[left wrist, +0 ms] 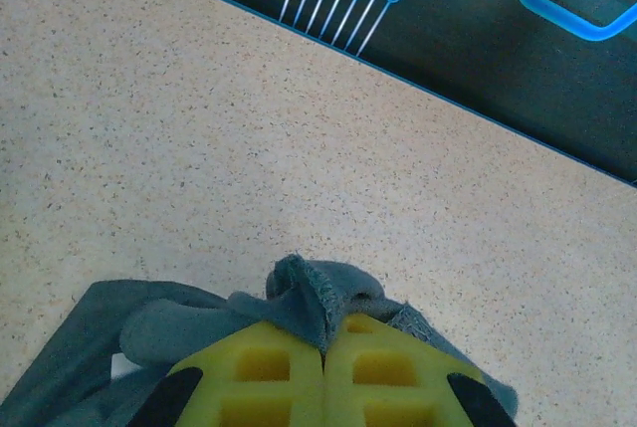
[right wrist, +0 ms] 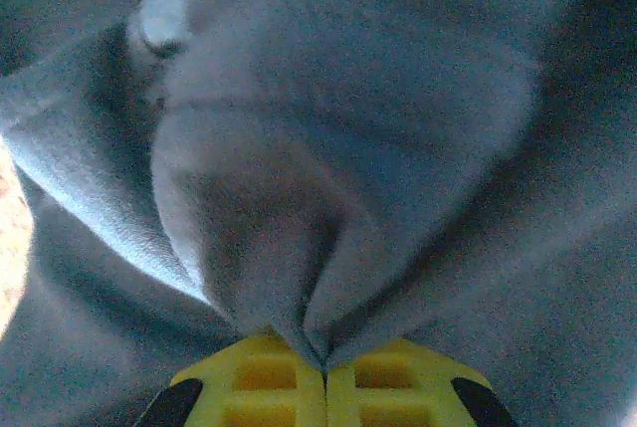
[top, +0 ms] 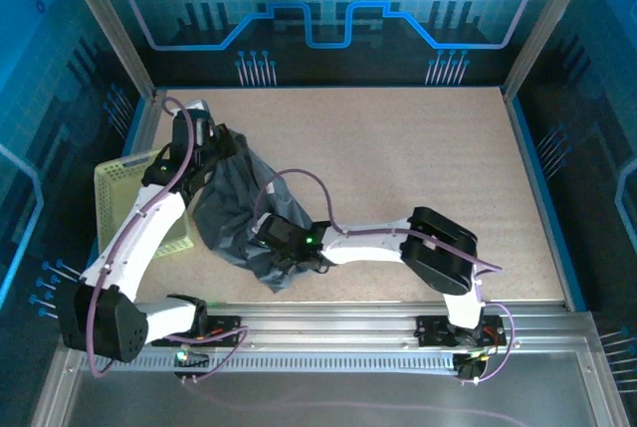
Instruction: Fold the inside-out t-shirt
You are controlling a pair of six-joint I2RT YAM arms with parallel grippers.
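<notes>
Since both grippers are pinched fully shut on cloth, you have two anchor points: the left gripper point(left wrist: 325, 352) is closed on a bunched edge of the inside-out t-shirt point(top: 231, 210), with a stitched fold poking out above its yellow pads point(left wrist: 269, 372), and the right gripper point(right wrist: 325, 365) is closed on a tented pleat of the same fabric. The shirt lies crumpled on the left part of the table point(top: 418, 178), strung between the left gripper at its far end and the right gripper at its near end, close to the pale mesh basket point(top: 124, 183). Expect it to be soft, light and limp: no stiffness, sags wherever unsupported, and a thin pinch may slip under tension. The right grip looks mid-panel, not on a seam. My call: a hem, shoulder seam or sleeve edge gives better control for spreading flat. Whether the left has collar or hem, you can't tell.
</notes>
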